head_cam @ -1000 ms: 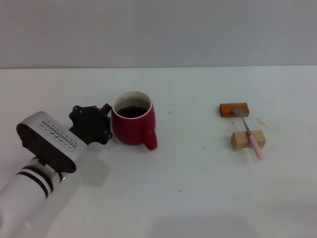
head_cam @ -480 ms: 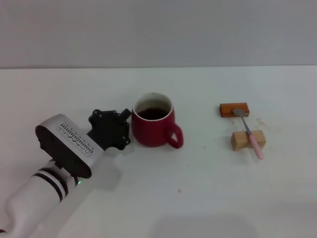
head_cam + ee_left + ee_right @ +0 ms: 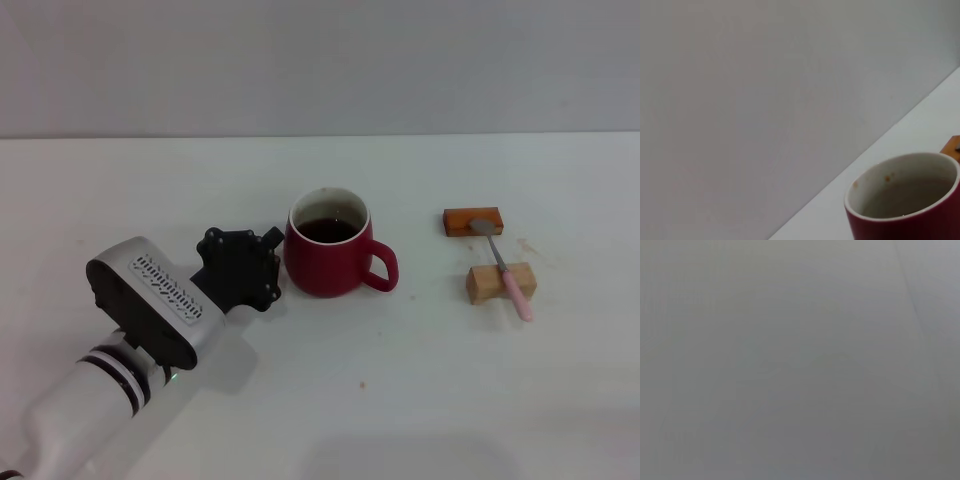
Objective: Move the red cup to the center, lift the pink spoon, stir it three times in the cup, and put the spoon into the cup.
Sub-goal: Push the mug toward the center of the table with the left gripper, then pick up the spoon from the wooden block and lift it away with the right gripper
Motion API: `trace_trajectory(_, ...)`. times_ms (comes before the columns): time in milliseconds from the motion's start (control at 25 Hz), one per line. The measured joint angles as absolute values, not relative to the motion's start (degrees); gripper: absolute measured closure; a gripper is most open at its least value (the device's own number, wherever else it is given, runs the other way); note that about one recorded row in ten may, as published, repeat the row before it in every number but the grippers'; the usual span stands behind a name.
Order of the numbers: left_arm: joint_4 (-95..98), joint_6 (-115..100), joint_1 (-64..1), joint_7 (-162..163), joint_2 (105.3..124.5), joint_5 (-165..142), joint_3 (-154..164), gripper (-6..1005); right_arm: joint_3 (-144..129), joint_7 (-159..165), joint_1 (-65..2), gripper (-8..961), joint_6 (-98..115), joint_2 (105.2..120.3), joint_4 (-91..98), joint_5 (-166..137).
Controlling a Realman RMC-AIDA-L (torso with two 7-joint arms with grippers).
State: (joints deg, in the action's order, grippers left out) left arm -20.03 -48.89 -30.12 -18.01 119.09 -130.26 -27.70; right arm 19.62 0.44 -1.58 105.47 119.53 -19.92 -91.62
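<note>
Pushing red cup rightward: cup shifted from left-centre to frame centre, handle now right. Left pincer touching cup's left; grip state unclear. Pink spoon untouched at right.

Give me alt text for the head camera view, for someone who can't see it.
The left gripper sits against the left side of the red cup, which holds dark liquid, on a white table. To the right, the pink spoon lies across an orange-brown block and a light wooden block.
</note>
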Motion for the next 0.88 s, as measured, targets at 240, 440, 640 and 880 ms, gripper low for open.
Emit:
trace_trajectory(240, -21.3, -51.8, -26.2, -18.0, 119.03, -128.3, -33.2, 950, 18.1, 0.4, -1.6, 394, 105.5, 119.52, -20.0, -91.8)
trace_trajectory(440, -22.1, -63.8, -19.6, -12.9, 118.53, -128.0, -39.6, 947, 15.0, 0.1, -2.0, 394, 105.3, 119.52, -19.9, -91.8)
trace_trajectory(640, -18.5, -70.9, -16.4, -3.4, 118.38, -128.0, -44.3, 944, 10.0, 0.0, -3.1, 394, 105.1, 119.53, -20.1, -91.9)
trace_trajectory(880, -16.8, -71.2, -15.0, -2.0, 118.74, -126.0, -49.6, 940, 5.6, 0.0, -4.8, 394, 103.1, 119.53, -20.2, -91.9)
